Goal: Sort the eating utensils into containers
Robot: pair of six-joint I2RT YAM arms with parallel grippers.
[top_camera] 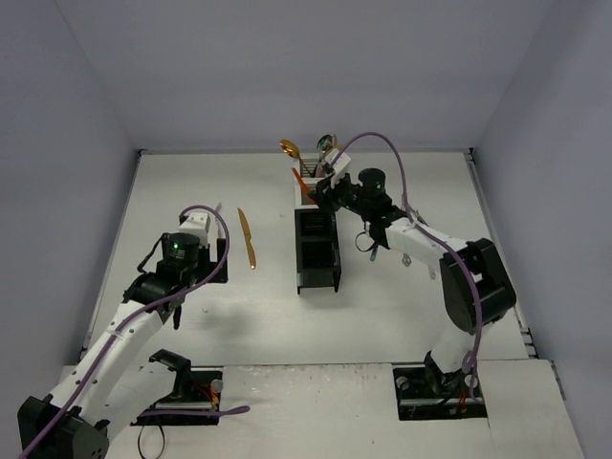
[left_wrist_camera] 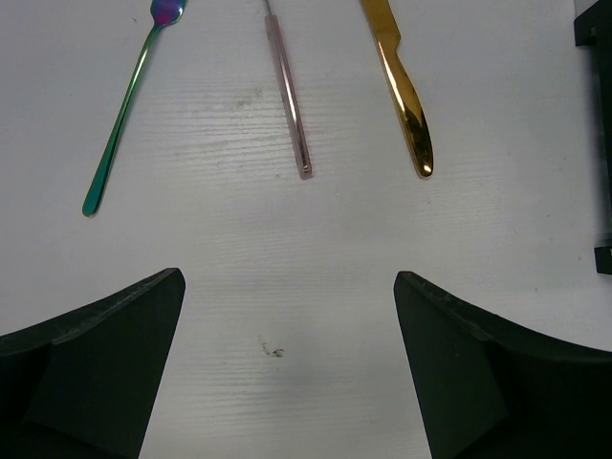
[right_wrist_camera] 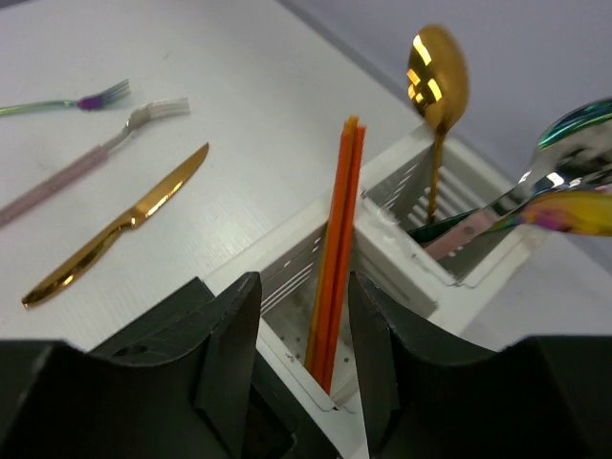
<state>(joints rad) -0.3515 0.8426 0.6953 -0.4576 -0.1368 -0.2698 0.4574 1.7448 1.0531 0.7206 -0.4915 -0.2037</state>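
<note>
— Right jaws?
— Parted. An orange utensil (right_wrist_camera: 337,268) stands upright between them, lower end in a white bin (right_wrist_camera: 287,275).
— Left jaws?
— Wide apart above the worktop (left_wrist_camera: 287,277). Gold knife (left_wrist_camera: 402,96), pink handle (left_wrist_camera: 289,96) and teal fork (left_wrist_camera: 120,124) lie ahead, untouched.

White table, plain walls, a couple of marks.
You've got a white table (top_camera: 191,191) with faint wood-grain lines running across it (clearest in the left wrist view). It is boxed in by a pale grey-lavender back wall (top_camera: 306,67), a matching left wall (top_camera: 57,143) and a right wall (top_camera: 559,115). A small dark speck (left_wrist_camera: 273,350) sits on the tabletop, with a fainter smudge (left_wrist_camera: 251,94) further up that view. A seam (top_camera: 316,364) crosses the table near its front edge.
</note>
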